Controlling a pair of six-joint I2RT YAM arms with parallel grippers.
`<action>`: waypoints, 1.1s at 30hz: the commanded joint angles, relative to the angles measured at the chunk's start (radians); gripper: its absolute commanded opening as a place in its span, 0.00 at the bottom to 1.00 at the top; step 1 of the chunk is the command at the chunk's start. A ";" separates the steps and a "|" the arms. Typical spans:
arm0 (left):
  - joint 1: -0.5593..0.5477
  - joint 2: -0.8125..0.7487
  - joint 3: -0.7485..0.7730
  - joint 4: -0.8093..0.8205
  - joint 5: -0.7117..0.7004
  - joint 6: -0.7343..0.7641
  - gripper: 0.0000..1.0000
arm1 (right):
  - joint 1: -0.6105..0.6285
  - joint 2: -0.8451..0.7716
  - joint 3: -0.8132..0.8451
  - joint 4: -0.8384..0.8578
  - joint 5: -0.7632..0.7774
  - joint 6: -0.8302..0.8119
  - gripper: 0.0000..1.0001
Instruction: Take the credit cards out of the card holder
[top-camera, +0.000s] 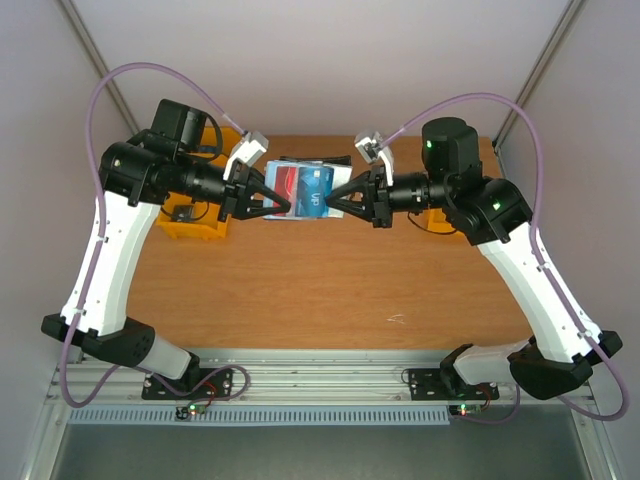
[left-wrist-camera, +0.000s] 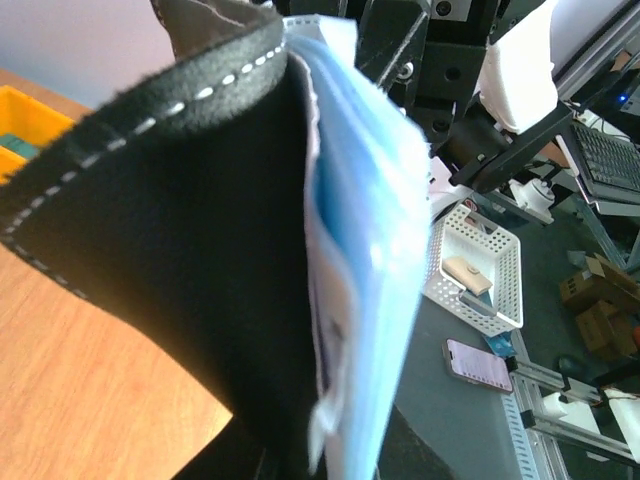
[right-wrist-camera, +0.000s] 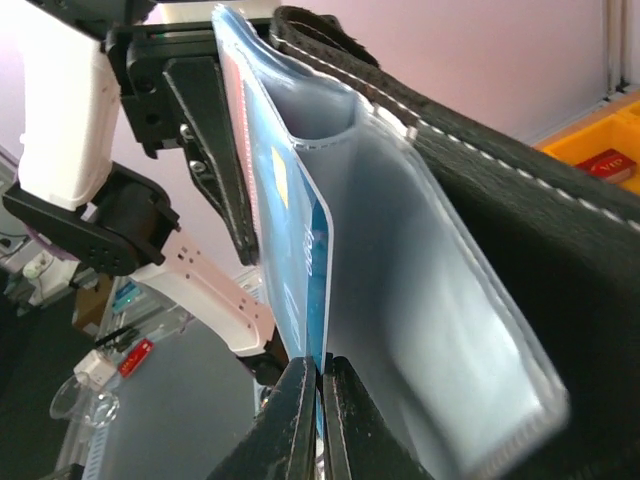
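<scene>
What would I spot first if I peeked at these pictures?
A black card holder hangs between two grippers over the middle of the table. The left gripper grips it from one side. The right gripper pinches the edge of a blue card from the other side.

The holder (top-camera: 300, 190) hung spread open, raised just right of the yellow bin (top-camera: 190, 222), black outside (white stitching along the edge). A red card (top-camera: 284, 181) and a blue card (top-camera: 314, 187) sat in its clear sleeves.
</scene>
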 joint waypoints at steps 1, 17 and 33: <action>0.003 -0.009 0.000 0.017 0.026 -0.001 0.00 | -0.047 -0.023 -0.001 -0.069 0.046 -0.049 0.01; 0.039 -0.029 -0.112 0.101 -0.024 -0.071 0.00 | -0.180 -0.088 -0.038 -0.215 0.067 -0.112 0.01; 0.051 0.043 -0.812 0.729 -0.160 -0.402 0.00 | -0.203 -0.097 0.033 -0.362 0.139 -0.160 0.01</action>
